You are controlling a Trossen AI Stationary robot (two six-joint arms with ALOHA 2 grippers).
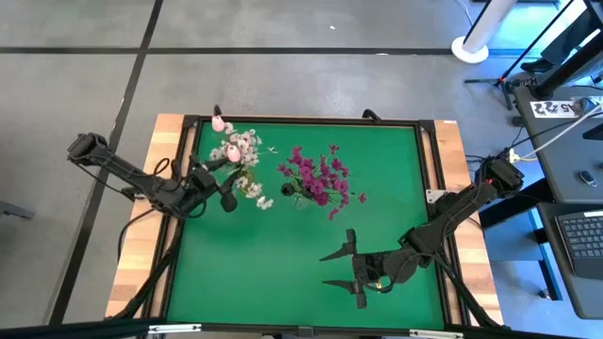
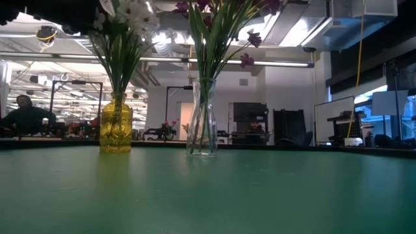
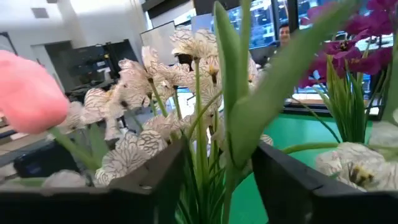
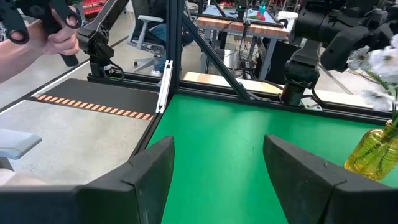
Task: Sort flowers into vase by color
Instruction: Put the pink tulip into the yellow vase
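Observation:
A yellow vase (image 2: 117,127) holds the white flowers (image 1: 240,155), and a pink tulip (image 1: 220,122) sticks out of the same bunch toward the far edge. A clear vase (image 2: 203,117) next to it holds the magenta flowers (image 1: 318,177). My left gripper (image 1: 231,188) is open, at the left side of the white bunch at blossom height. In the left wrist view it (image 3: 221,155) has green stems and a broad leaf (image 3: 261,106) between its fingers, with the tulip (image 3: 28,93) beside it. My right gripper (image 1: 332,268) is open, high over the near right of the table, apart from both vases. My left gripper stands open around the green stems (image 3: 202,149) of the white bunch, coming level from the table's left. Whether either finger touches a stem or leaf, I cannot tell.
The green mat (image 1: 283,254) has bare room in front of the vases and around my right gripper (image 4: 217,146). A black frame (image 1: 301,121) rims the table. A person's hand (image 4: 37,37) shows beyond the table's near side, and people sit in the room behind.

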